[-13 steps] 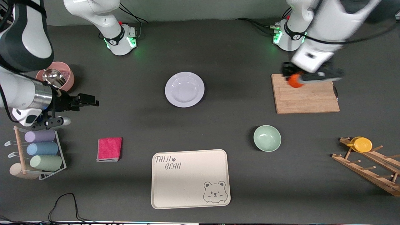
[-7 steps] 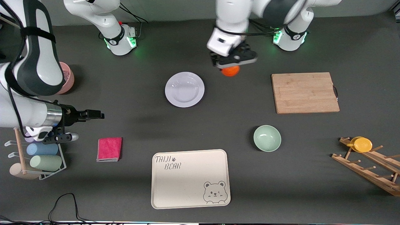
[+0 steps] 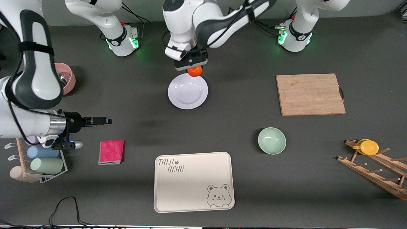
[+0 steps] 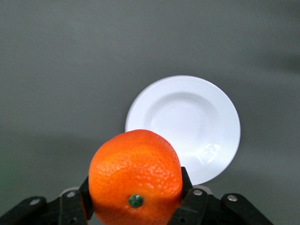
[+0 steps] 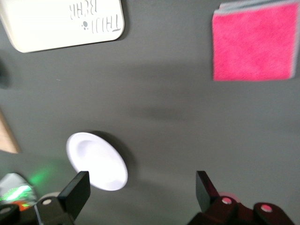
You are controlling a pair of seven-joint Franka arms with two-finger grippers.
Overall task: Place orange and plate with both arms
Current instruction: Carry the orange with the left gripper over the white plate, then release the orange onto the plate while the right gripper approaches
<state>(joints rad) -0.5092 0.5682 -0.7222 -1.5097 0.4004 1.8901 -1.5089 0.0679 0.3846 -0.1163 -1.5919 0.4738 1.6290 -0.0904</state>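
left tool (image 3: 191, 65) gripping orange (image 3: 194, 71), right tool (image 5: 143, 192) spread

Small round bright-orange fruit (image 4: 135, 180): dimpled, faintly shiny peel, held between matt black fingers (image 4: 74, 207). Round pale lavender-white plate (image 3: 188, 91): smooth, glossy glaze. Mint-green bowl (image 3: 272, 140): smooth, with a soft sheen. Rectangular cutting board (image 3: 310, 94): pale wood, matt, straight-grained. Folded pink cloth (image 3: 111, 151): soft, fuzzy nap. Cream rectangular bear tray (image 3: 193, 181): smooth, matt. Dark grey table covering (image 3: 241, 105): matt.
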